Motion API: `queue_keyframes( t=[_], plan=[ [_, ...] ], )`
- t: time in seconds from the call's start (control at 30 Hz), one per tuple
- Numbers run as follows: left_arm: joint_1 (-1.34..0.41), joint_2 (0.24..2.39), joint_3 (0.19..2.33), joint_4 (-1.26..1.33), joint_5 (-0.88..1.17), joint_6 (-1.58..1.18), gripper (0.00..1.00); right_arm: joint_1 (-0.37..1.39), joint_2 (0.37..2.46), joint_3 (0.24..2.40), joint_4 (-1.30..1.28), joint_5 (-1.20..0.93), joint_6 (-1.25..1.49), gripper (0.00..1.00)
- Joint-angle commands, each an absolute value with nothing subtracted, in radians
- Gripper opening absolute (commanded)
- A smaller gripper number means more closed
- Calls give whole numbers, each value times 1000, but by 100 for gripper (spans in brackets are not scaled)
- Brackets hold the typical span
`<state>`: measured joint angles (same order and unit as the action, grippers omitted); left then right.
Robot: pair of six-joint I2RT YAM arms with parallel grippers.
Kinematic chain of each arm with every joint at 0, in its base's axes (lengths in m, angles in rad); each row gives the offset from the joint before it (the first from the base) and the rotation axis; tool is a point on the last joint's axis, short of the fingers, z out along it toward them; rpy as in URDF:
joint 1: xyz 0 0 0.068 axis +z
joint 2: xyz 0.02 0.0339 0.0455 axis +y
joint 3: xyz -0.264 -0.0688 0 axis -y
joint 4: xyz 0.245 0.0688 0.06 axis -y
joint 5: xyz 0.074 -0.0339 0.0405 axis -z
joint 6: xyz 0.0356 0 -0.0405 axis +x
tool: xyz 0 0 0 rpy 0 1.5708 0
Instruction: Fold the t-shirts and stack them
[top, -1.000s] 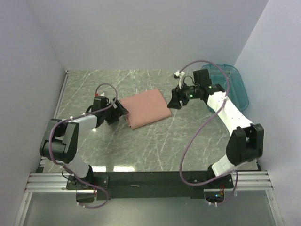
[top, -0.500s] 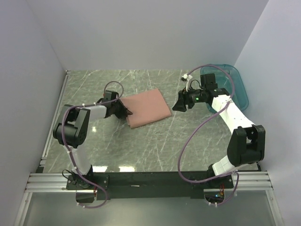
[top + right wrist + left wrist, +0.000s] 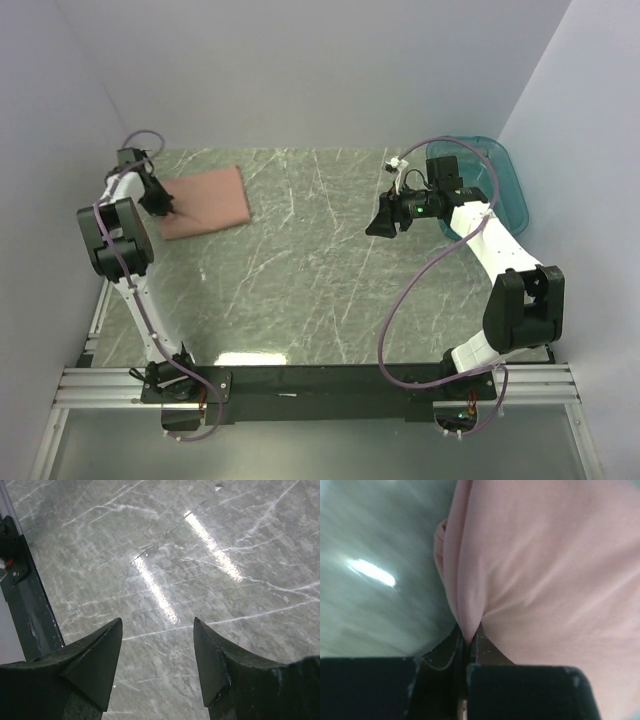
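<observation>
Pale walls (image 3: 300, 70) enclose a grey marbled tabletop (image 3: 320, 280). From above, the folded pink t-shirt (image 3: 208, 200) lies just right of the left claw (image 3: 165, 207); only the left wrist view shows that claw clamped on its edge. Well apart, the right claw (image 3: 378, 225) hangs spread over the marble, a teal bin (image 3: 500, 185) behind it.

Bare tabletop (image 3: 300, 280) centre, teal bin (image 3: 506, 176) right, t-shirt (image 3: 205, 198) far left

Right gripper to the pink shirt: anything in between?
No. The top view shows only bare tabletop between the right gripper and the folded shirt.
</observation>
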<state>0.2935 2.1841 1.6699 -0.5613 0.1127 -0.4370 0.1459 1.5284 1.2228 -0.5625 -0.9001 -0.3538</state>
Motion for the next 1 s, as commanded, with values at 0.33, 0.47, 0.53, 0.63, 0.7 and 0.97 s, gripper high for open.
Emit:
queue_keyframes(
  t=[0.33, 0.47, 0.53, 0.63, 0.7, 0.97],
  plan=[
    [351, 2223, 1947, -755, -117, -293, 56, 141, 1516, 1238, -587, -927, -393, 65],
    [336, 1936, 1726, -608, -143, -302, 57, 141, 1505, 1235, -588, -887, -402, 65],
    [324, 1765, 1590, -560, -169, -301, 57, 141, 1491, 1232, -589, -859, -413, 65],
    [305, 1535, 1392, -459, -126, -310, 57, 141, 1462, 1223, -588, -775, -431, 65],
    [304, 1369, 1298, -398, -83, -325, 58, 141, 1434, 1206, -577, -691, -451, 65],
    [311, 938, 836, -198, 281, -417, 99, 109, 1166, 1049, -439, -468, -468, 70]
  ],
)
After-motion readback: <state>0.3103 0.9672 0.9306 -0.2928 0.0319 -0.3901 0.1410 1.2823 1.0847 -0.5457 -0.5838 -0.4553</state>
